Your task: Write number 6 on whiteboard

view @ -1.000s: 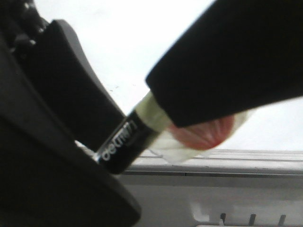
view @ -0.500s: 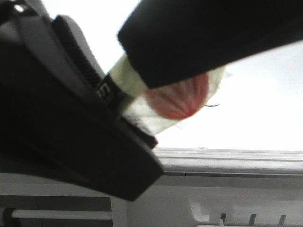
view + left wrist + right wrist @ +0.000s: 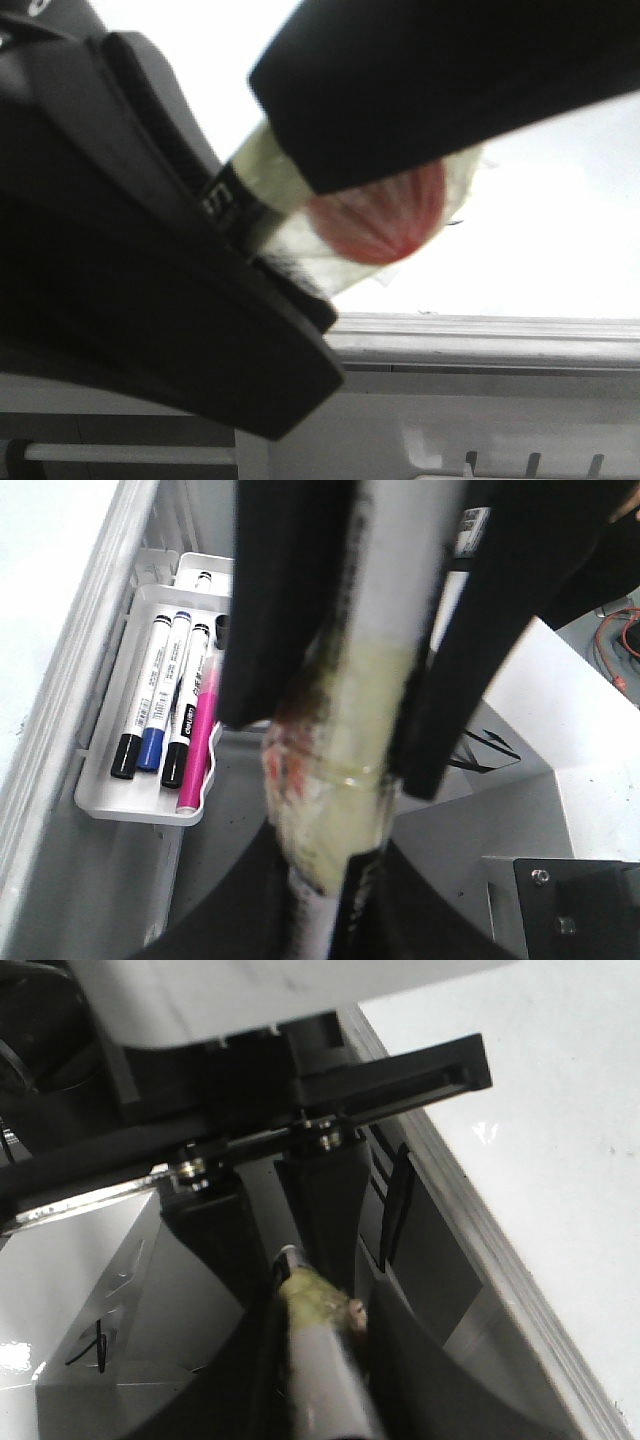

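Left gripper [image 3: 340, 730] clamps the marker pen [image 3: 385, 630], with the whiteboard [image 3: 540, 230] just behind it.

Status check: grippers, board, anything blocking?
Right gripper shut on taped marker pen. Left gripper at its other end, also holding it. No number 6 visible on whiteboard. Both arms block most of the front view.

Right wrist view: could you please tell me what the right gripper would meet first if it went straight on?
Most likely the left gripper: its black fingers stand just past the marker pen's tip. The whiteboard lies off to the side; depth is unclear.
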